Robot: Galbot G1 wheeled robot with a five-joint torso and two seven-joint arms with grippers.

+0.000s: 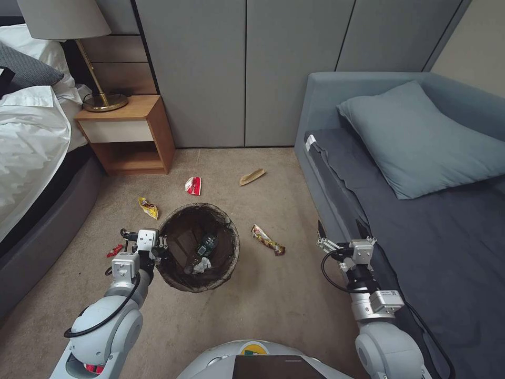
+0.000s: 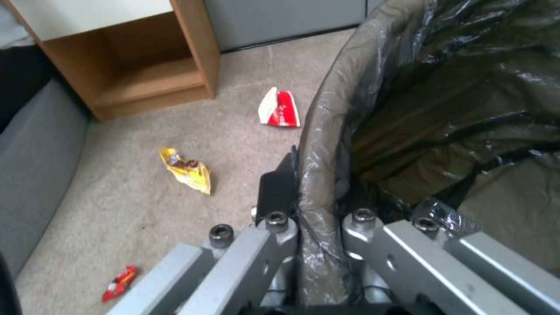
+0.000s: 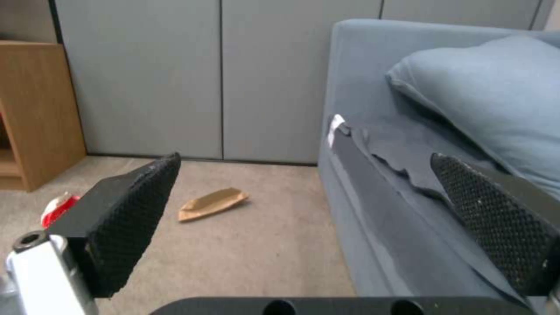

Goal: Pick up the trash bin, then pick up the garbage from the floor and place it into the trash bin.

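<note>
- The left gripper had its fingers clamped on the bag-lined rim of the trash bin, one finger outside the wall and one inside.
- The right gripper hung over the sofa edge, fingers spread wide and empty.
- Done: the bin was gripped; a green-labelled bottle and a crumpled tissue lay inside it.
- Left on the carpet: a yellow wrapper, a red-white carton, a tan paper scrap, a snack wrapper, and a small red wrapper.
- No label text was legible.
</note>
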